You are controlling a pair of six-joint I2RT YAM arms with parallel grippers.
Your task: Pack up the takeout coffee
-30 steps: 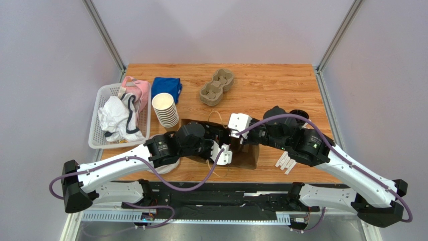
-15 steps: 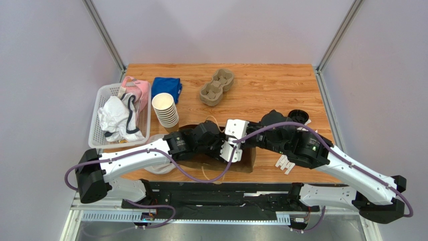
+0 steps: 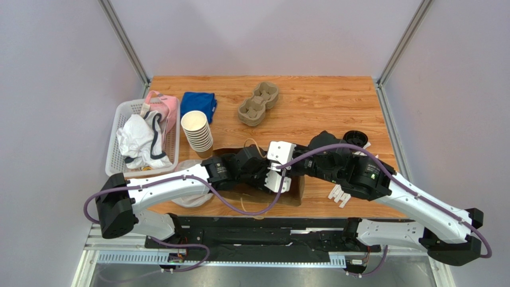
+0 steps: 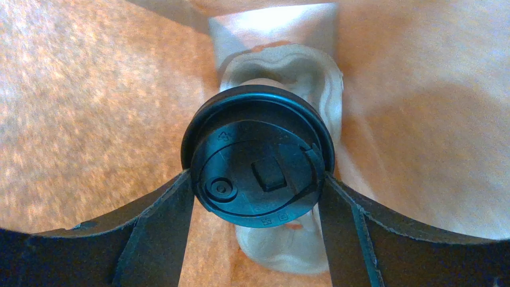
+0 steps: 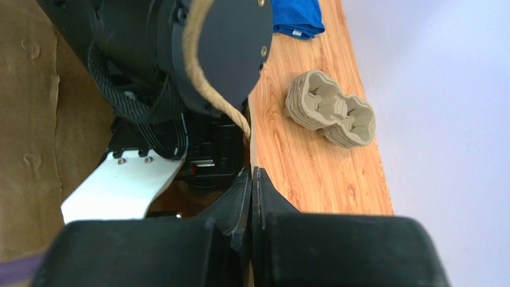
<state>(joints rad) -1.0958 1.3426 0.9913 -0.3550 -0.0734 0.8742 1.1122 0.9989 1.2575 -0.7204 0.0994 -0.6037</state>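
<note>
In the left wrist view my left gripper (image 4: 257, 179) is inside the brown paper bag (image 4: 90, 89). It is shut on the takeout coffee (image 4: 257, 161), whose round black lid faces the camera. The cup is held above a pale pulp carrier (image 4: 281, 248) on the bag's floor. My right gripper (image 5: 251, 179) is shut on the thin edge of the bag's mouth (image 5: 252, 140), next to a rope handle (image 5: 203, 78). From above, the bag (image 3: 293, 192) lies between both arms, the left wrist (image 3: 263, 172) reaches into it, and the cup is hidden.
A stack of lidless paper cups (image 3: 197, 130) stands left of the bag. A white basket (image 3: 115, 128) of cloths is at the left edge, with a blue cloth (image 3: 199, 103) behind. Spare pulp carriers (image 3: 258, 103) lie at the back. A loose black lid (image 3: 355, 137) and white strips (image 3: 339, 194) lie right.
My left arm has pushed rightward and deeper into the bag. My right gripper shifted slightly left and nearer, still on the bag's edge.
</note>
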